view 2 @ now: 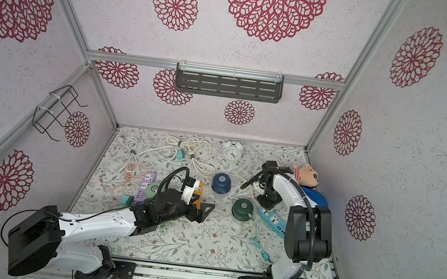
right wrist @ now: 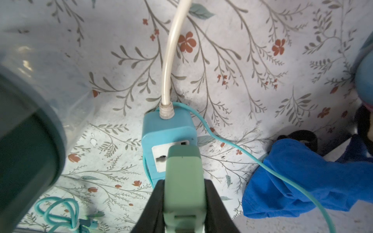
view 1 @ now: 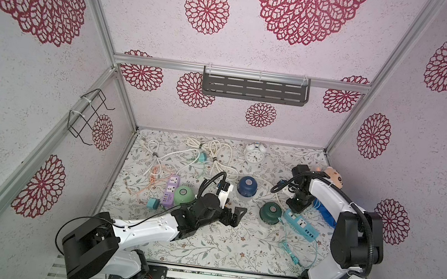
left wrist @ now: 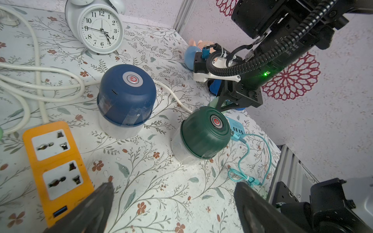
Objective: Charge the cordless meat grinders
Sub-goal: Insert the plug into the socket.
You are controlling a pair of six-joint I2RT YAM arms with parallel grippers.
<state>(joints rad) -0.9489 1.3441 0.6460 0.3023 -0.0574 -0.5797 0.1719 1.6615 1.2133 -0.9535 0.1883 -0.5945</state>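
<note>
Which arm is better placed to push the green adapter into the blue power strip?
Right. The right gripper is shut on the green adapter, poised at a socket of the blue power strip. The left gripper is open and empty, beside the orange power strip.

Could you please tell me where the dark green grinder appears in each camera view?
Top view: dark green grinder right of table centre.
Top view: the same spot.
Left wrist: it stands beside the navy grinder.
Right wrist: blurred close up, near the green plug the right gripper holds.
Shared landmark: the blue power strip right beside it.
</note>
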